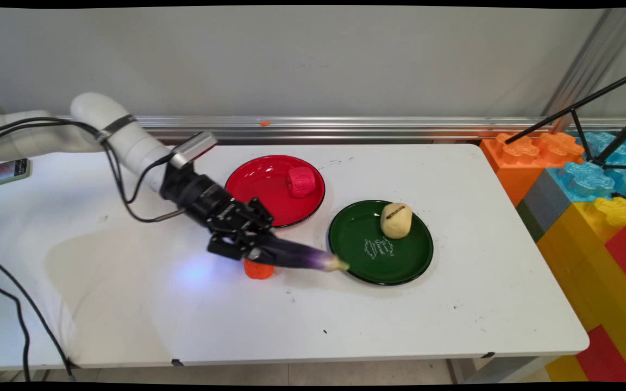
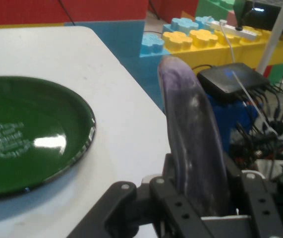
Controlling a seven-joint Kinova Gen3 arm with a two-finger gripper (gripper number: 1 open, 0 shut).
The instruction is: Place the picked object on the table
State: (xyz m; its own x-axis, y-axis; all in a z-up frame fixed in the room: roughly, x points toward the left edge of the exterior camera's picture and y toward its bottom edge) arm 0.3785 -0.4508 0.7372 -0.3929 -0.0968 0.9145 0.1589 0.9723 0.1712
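Pincer [image 1: 256, 251] clamped on eggplant [image 1: 302, 258]; long axis runs fwd from pincer, tip at near rim of green plate [image 1: 416, 260], above table [image 1: 400, 326].

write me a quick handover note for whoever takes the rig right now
Gripper: shut on the eggplant, held clear of the table, tip at the near-left rim of the green plate.
Green plate: holds a potato.
Red plate: behind the gripper, holds a pink piece.
Orange piece: on the table, under the gripper.
Done: eggplant is gripped and lifted. Left: it is on no plate yet.
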